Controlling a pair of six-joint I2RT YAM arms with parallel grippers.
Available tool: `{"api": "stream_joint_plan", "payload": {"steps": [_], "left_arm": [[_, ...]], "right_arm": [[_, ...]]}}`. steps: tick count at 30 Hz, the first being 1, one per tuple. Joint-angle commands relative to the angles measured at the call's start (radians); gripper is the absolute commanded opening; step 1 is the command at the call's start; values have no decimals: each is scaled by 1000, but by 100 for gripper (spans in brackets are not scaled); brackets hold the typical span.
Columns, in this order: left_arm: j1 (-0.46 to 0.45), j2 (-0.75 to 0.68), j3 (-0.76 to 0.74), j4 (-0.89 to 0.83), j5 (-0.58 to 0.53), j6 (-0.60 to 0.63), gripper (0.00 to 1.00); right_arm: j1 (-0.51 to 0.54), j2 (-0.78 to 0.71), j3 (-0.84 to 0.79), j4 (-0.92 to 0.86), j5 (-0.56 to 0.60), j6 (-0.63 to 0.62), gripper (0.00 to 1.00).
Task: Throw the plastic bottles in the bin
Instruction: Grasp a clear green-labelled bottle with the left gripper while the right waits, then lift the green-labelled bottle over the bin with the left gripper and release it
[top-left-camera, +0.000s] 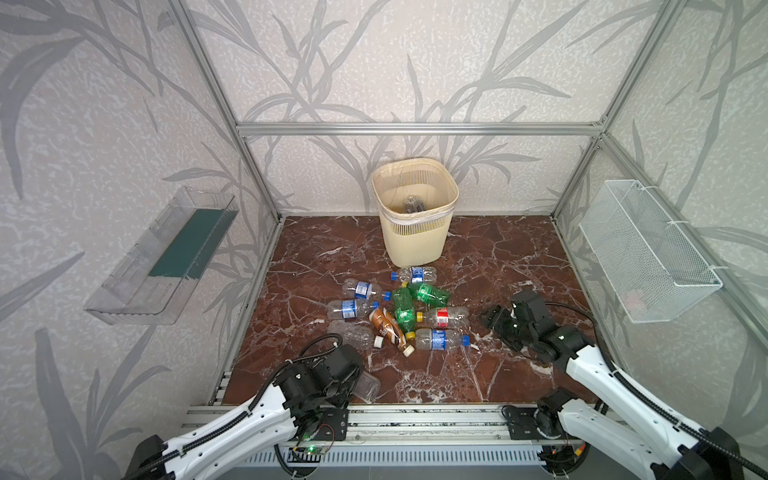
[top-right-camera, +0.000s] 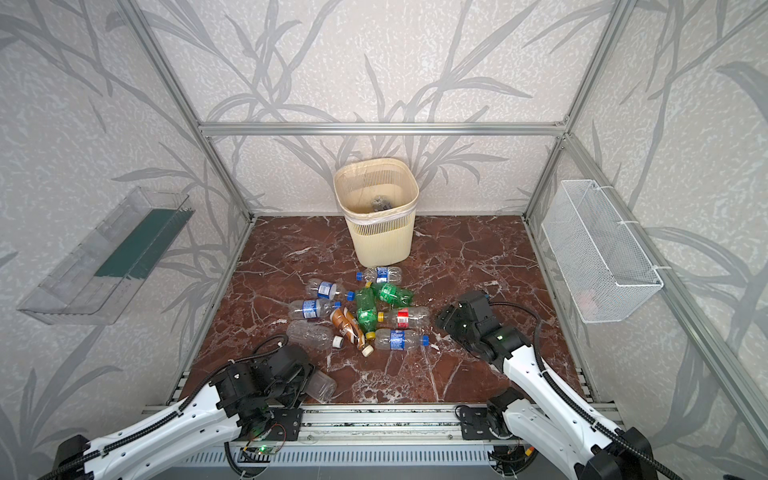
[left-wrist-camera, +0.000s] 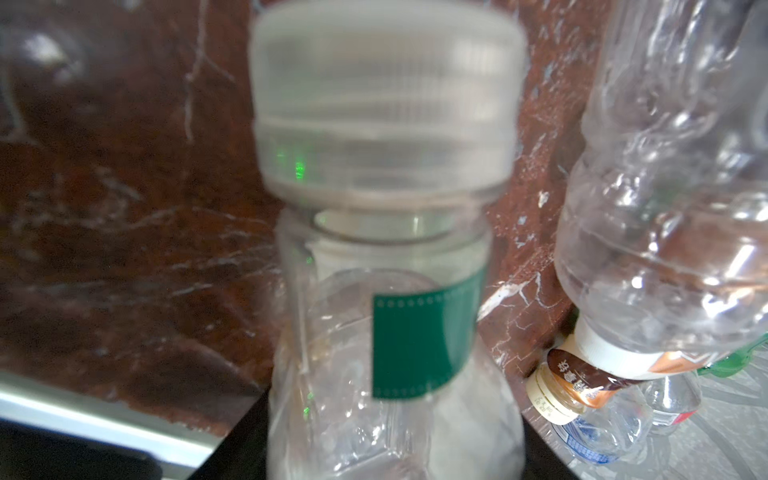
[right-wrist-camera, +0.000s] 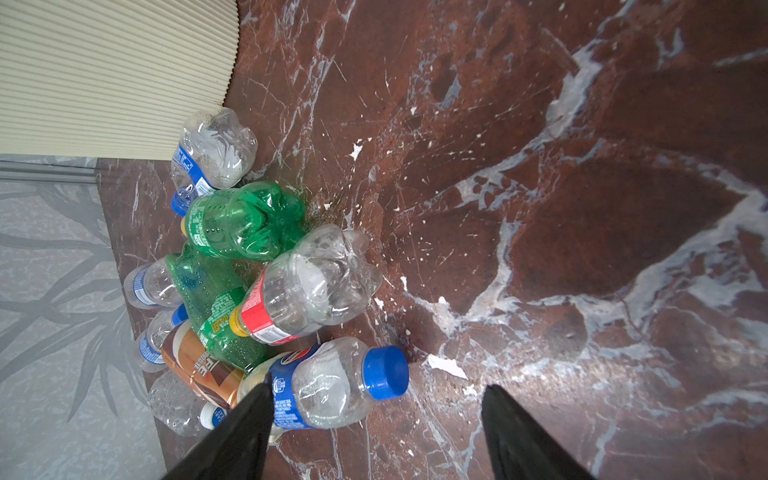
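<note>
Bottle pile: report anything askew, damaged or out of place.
The plastic bottles lie on their sides, heaped crosswise before the bin. The unlabelled clear bottle looks crumpled. One green-labelled bottle is apart, by the front rail.

Arrangement of items relative to the bin.
One bottle lies in the bin; the bottle heap lies just before it. Farther before and to the left, a lone bottle sits at the left gripper; before and to the right, beside the heap, stands the right gripper.
</note>
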Motion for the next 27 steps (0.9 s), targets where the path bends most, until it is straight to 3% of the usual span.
{"api": "stream_joint_plan", "payload": {"steps": [1, 18, 22, 27], "left_arm": [[-1, -7, 43, -59, -28, -5, 63], [33, 58, 210, -58, -152, 206, 59], [101, 65, 230, 12, -130, 288, 59], [283, 170, 355, 110, -27, 483, 59]], "right_arm": [[3, -11, -3, -2, 14, -6, 79], [3, -22, -3, -18, 22, -6, 79], [3, -23, 2, -29, 26, -9, 79], [3, -22, 13, -40, 38, -15, 79]]}}
